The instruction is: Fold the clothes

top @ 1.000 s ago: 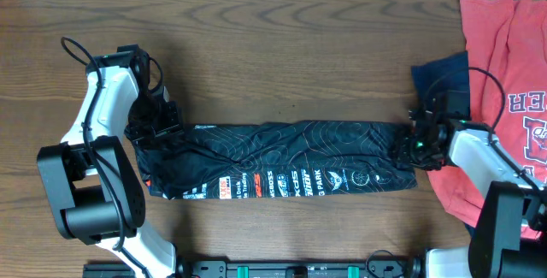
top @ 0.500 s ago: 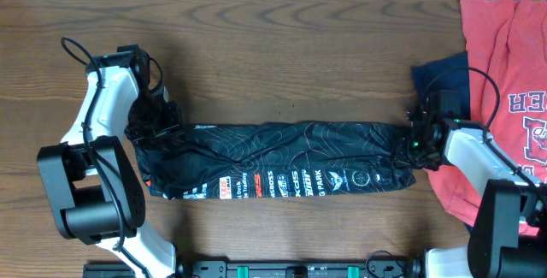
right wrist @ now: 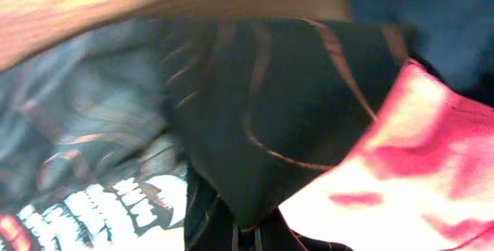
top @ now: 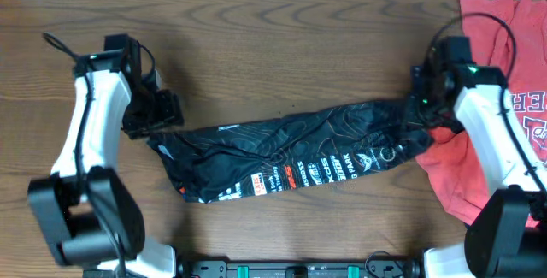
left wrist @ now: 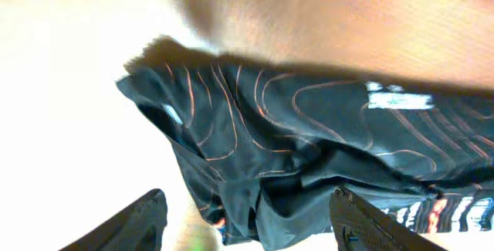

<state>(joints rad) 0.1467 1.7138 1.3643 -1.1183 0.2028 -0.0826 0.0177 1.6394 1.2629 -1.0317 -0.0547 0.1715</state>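
The black jersey with orange-red contour lines and white and orange logos lies as a long bundle across the table, its right end raised toward the far side. My right gripper is shut on that right end. In the right wrist view the black cloth fills the space at the jaws. My left gripper is above the jersey's left end. In the left wrist view its fingers are wide apart, with the rumpled cloth below them.
A red T-shirt with white lettering lies at the right edge, right beside the jersey's gripped end; it also shows in the right wrist view. A navy garment lies beside it. The brown wooden table lies beyond the jersey.
My right gripper has pulled the jersey's right end toward the far side, so the bundle now slants and sags. My left arm has risen and shifted slightly left and forward.
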